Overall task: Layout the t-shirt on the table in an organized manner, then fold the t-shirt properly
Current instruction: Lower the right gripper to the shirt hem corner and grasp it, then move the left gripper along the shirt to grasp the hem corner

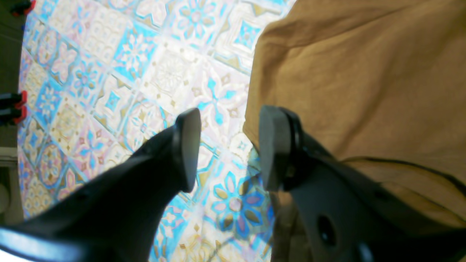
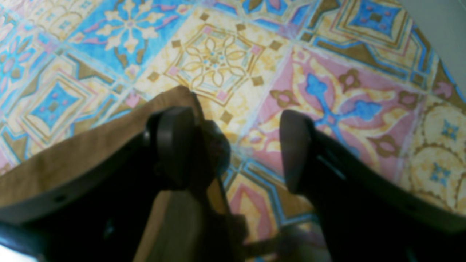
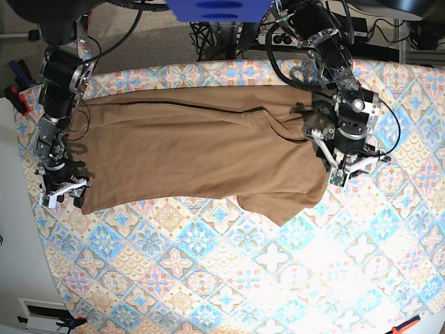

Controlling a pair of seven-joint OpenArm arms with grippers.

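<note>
Lying limp and light, the t-shirt (image 3: 201, 153) is inviting hem-corner pinches; both the left end effector (image 1: 227, 149) and right end effector (image 2: 236, 149) are gaping, released.

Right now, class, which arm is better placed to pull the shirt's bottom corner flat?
The right end effector: it hovers open at the t-shirt hem corner. The left end effector is open at the sleeve end.

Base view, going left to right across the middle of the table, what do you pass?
Right gripper → t-shirt → left gripper → bare table.
</note>
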